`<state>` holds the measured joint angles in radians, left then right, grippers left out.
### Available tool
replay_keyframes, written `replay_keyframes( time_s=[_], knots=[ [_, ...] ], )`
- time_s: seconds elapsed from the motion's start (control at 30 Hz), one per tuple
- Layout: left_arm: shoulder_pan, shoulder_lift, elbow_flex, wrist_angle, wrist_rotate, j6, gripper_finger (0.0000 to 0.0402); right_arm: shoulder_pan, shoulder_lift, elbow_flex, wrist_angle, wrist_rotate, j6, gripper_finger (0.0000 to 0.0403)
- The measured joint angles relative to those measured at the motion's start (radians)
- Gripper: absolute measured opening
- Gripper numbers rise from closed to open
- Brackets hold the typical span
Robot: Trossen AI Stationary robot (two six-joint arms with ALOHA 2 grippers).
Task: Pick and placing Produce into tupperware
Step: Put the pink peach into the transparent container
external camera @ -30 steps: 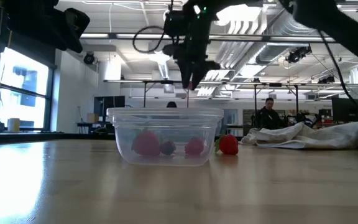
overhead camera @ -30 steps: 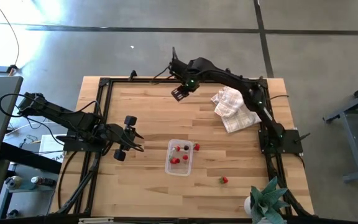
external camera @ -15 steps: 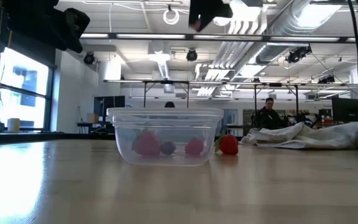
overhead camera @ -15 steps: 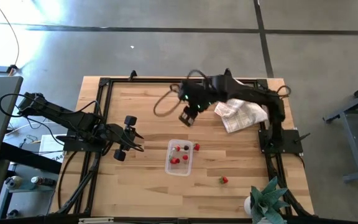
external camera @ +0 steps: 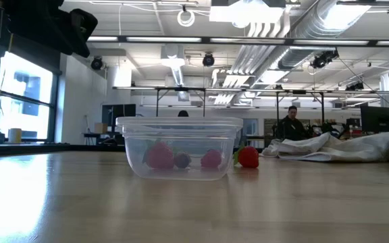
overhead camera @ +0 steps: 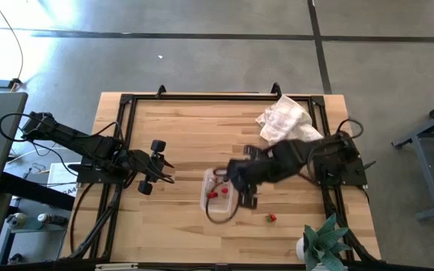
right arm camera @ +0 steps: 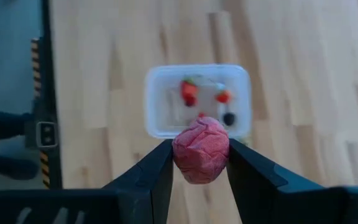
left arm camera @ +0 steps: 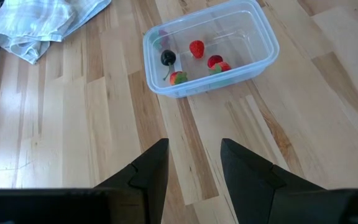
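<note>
A lab or workshop — exposed ceiling ducts (external camera: 329, 17), concrete floor (overhead camera: 202, 60), far workbenches (external camera: 181, 101).

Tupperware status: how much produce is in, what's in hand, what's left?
Done: four red pieces and one dark piece lie in the tupperware. In hand: the right gripper, above the tupperware, is shut on a pinkish-red piece. Left: two red pieces lie on the table beside the container. The left gripper waits open at the table's left side.
</note>
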<state>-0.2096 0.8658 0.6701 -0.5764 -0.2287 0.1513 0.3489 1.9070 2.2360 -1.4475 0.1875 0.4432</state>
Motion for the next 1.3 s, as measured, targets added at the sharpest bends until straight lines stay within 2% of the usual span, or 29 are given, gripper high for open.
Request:
replay_keyframes(
  time_s=[0.17,0.3,0.53,0.77,1.03,1.3],
  knots=[
    [0.000,0.000,0.000,0.000,0.000,0.000,0.0136,0.057,0.041,0.000,0.087,-0.020,-0.023,0.0128],
    [0.000,0.000,0.000,0.000,0.000,0.000,0.0136,0.054,0.115,0.000,0.101,-0.051,-0.050,0.0128],
    [0.000,0.000,0.000,0.000,0.000,0.000,0.0136,-0.037,0.300,-0.001,0.136,-0.143,-0.138,0.0128],
    [0.000,0.000,0.000,0.000,0.000,0.000,0.0136,-0.120,0.425,-0.001,0.118,-0.196,-0.195,0.0128],
    [0.000,0.000,0.000,0.000,0.000,0.000,0.0136,-0.164,0.451,-0.014,0.153,-0.201,-0.224,0.0128],
    [0.000,0.000,0.000,0.000,0.000,0.000,0.0136,-0.173,0.442,-0.189,0.268,-0.215,-0.208,0.0128]
  ],
)
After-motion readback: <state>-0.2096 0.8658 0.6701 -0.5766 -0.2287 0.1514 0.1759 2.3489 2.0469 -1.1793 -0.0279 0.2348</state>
